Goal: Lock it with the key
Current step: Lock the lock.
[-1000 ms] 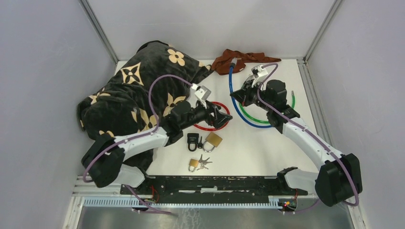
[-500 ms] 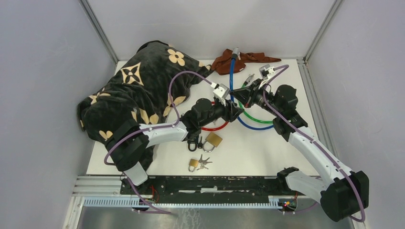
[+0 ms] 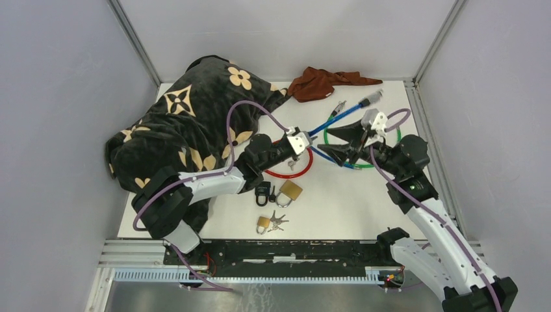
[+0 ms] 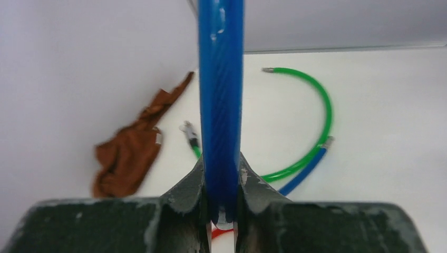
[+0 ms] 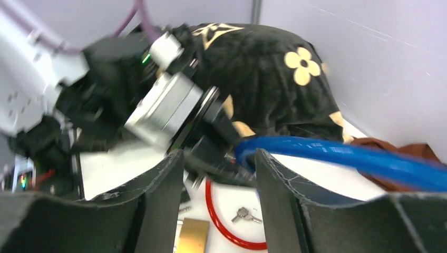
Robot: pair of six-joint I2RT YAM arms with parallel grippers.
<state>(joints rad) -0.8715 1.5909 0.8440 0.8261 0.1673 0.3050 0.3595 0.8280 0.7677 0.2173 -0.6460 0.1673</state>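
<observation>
Jaws of the left gripper (image 4: 220, 182) clamp the blue coated cable (image 4: 221, 79), a grip clear only in its wrist view; the right gripper's (image 5: 217, 158) jaws stand apart.

the top camera looked down on the white table (image 3: 351, 201) from high up. each wrist camera sat very close behind its own fingers (image 4: 184, 197). all three saw the blue cable (image 3: 328, 125) (image 4: 220, 105) (image 5: 342, 155).

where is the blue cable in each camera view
Top external: the blue cable slants across the middle of the table, out of the left hand toward the far right.
Left wrist: it is a vertical bar up the picture's centre, clamped in that hand.
Right wrist: it is a thick band from the centre to the right edge.
Shared landmark: the brown cloth, which shows in all three views.
</observation>
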